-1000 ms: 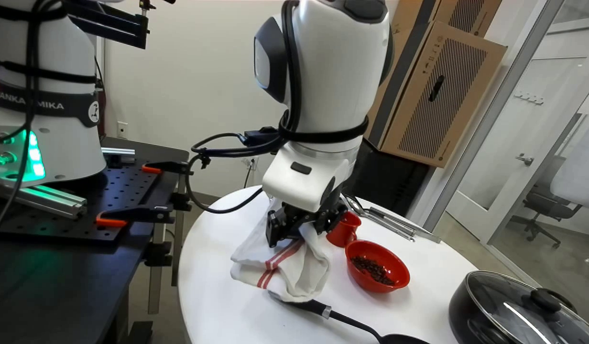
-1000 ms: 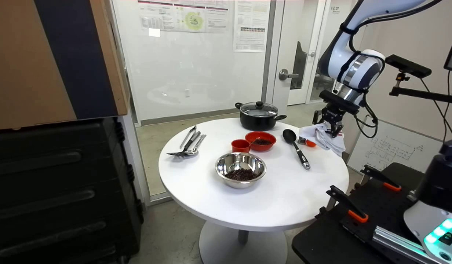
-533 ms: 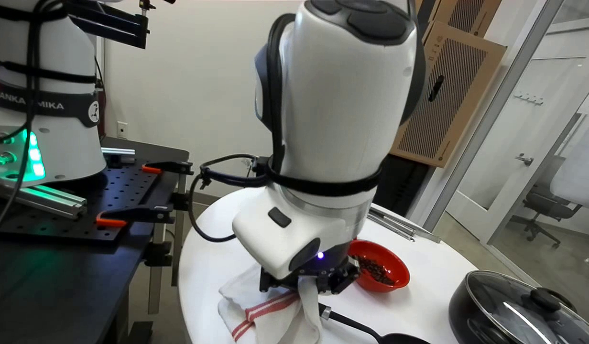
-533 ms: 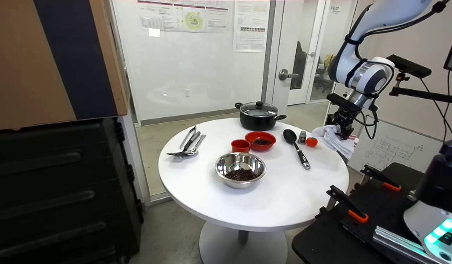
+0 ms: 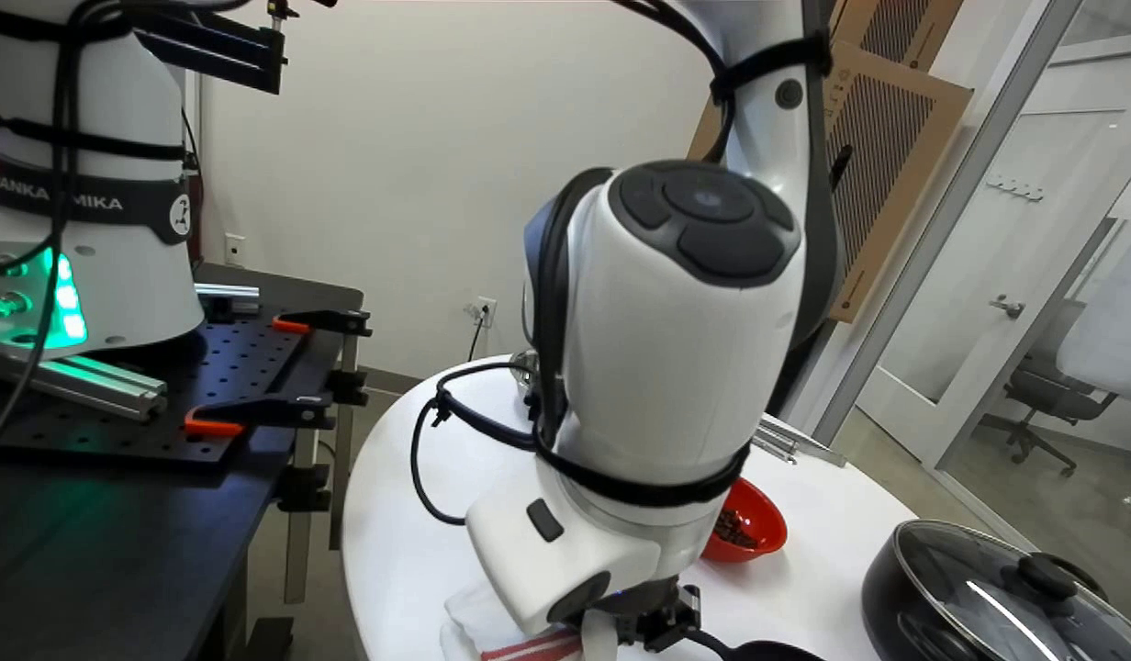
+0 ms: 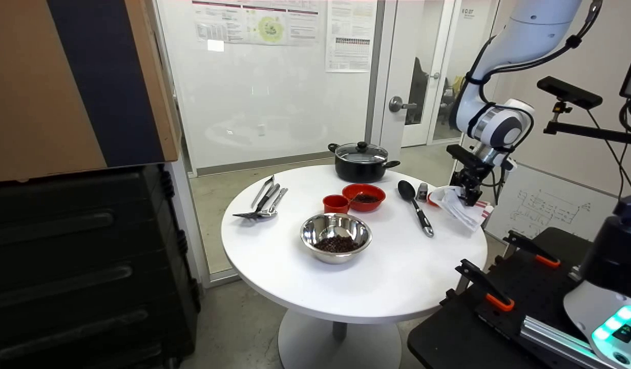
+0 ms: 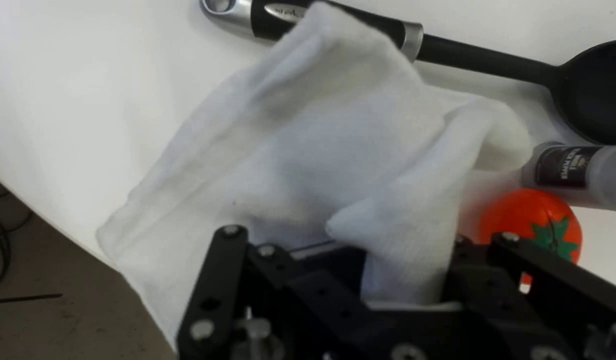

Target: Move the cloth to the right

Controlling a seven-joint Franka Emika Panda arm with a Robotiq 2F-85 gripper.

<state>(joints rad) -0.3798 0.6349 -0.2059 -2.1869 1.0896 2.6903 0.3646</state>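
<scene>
Wrist view, white cloth (image 7: pixel 308 150) pinched in end effector (image 7: pixel 405 255), spoon (image 7: pixel 483 59) nearby

In an exterior view, spoon (image 6: pixel 422 220) lies left of cloth (image 6: pixel 457 209)

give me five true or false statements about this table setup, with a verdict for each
1. The black pot stands uncovered. False: a glass lid sits on it.
2. The pincer holds the red-striped towel. True.
3. Dark beans lie in the steel bowl. True.
4. The red cup stands inside the red bowl. False: it stands on the white table, beside that bowl.
5. In an exterior view, the black spoon appears between the red bowl and the red-striped towel. True.
</scene>
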